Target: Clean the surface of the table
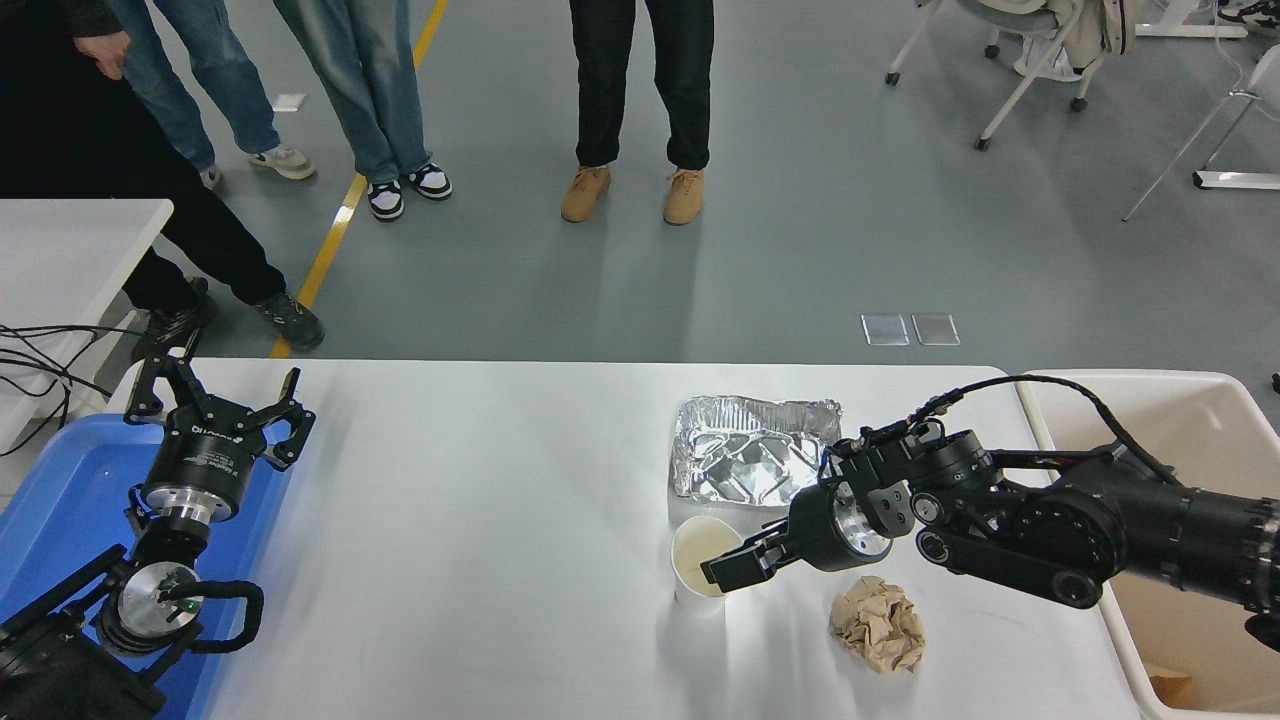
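Note:
The white table surface [480, 520] carries a white paper cup [693, 552], upright, a crumpled foil tray [750, 460] just behind it and a ball of crumpled brown paper [880, 625] to its right. My right gripper [727, 572] reaches in from the right and sits at the cup's right rim, touching or nearly touching it. How it stands on the rim does not show. My left gripper [215, 405] is parked open at the lower left, above the blue bin.
A beige bin [1190, 390] stands off the table's right end, under my right arm. A blue bin [60, 500] sits at the left end. A smaller white table [70, 250] with cables is at far left. Several people's legs [640, 100] stand beyond the far edge.

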Controlling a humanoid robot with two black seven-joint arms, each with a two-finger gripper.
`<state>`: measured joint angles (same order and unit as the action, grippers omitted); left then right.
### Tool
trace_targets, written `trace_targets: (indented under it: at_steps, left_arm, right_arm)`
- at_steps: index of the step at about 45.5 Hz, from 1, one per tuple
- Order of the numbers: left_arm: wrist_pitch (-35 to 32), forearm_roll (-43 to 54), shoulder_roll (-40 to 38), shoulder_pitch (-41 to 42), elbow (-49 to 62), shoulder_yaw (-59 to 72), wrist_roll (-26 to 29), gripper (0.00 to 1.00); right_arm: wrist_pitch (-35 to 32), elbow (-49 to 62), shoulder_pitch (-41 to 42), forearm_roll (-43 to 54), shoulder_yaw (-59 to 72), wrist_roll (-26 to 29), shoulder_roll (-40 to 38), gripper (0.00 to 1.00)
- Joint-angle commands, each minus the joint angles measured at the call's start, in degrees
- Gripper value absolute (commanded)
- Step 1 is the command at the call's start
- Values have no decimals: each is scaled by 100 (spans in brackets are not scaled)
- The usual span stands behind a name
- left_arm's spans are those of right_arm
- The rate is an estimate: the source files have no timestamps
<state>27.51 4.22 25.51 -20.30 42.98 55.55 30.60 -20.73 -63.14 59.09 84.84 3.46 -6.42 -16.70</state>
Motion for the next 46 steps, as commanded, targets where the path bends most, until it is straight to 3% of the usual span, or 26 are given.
trace_targets:
  at_steps: [1, 31, 35, 39, 46]
  left_arm:
    - [0, 0, -2, 0, 0, 0, -1, 99]
    - [0, 0, 6, 0, 0, 0, -1, 99]
    - [0, 0, 6, 0, 0, 0, -1, 99]
    - [0, 0, -2, 0, 0, 0, -1, 99]
    - [0, 0, -2, 0, 0, 0, 8, 99]
  right_arm:
    - [8, 249, -46, -2, -4, 0, 194, 99]
    - [183, 460, -143, 15, 128, -8, 299, 98]
    - [262, 460, -134, 15, 154, -26, 317, 96]
    - [306, 460, -125, 24, 172, -122, 343, 87]
    - [315, 469, -143, 85, 172, -184, 343, 85]
